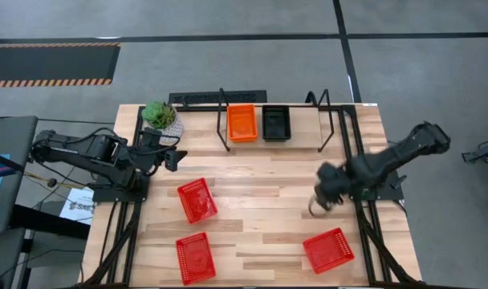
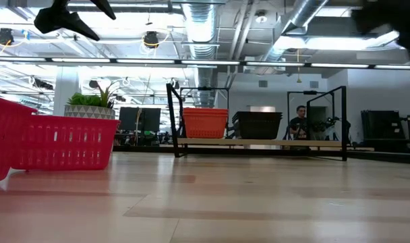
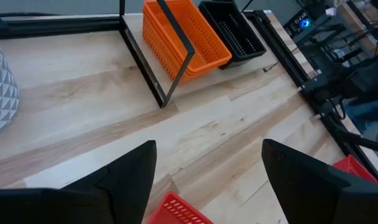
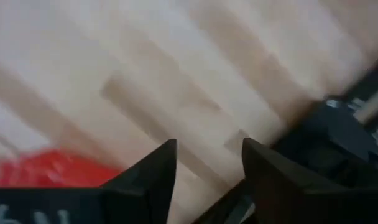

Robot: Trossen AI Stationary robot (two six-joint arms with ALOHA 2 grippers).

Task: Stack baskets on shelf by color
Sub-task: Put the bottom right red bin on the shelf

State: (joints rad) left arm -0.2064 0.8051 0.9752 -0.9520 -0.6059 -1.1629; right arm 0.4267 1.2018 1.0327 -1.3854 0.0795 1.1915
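Orange baskets (image 1: 242, 123) and black baskets (image 1: 276, 124) sit side by side on the shelf (image 1: 332, 128) at the table's far edge. Three red baskets lie on the tabletop: one left of centre (image 1: 197, 200), one at the near left (image 1: 195, 258), one at the near right (image 1: 328, 250). My right gripper (image 1: 319, 203) hangs over bare wood at the right, pointing down, fingers apart with nothing between them (image 4: 207, 168). My left gripper (image 1: 176, 157) waits open at the far left, above the table (image 3: 207, 174).
A white plant pot (image 1: 165, 120) with a green plant stands at the far left corner beside the shelf. The shelf's black wire frame (image 1: 224, 120) rises at each end. Bare wood lies across the table's middle (image 1: 268, 185).
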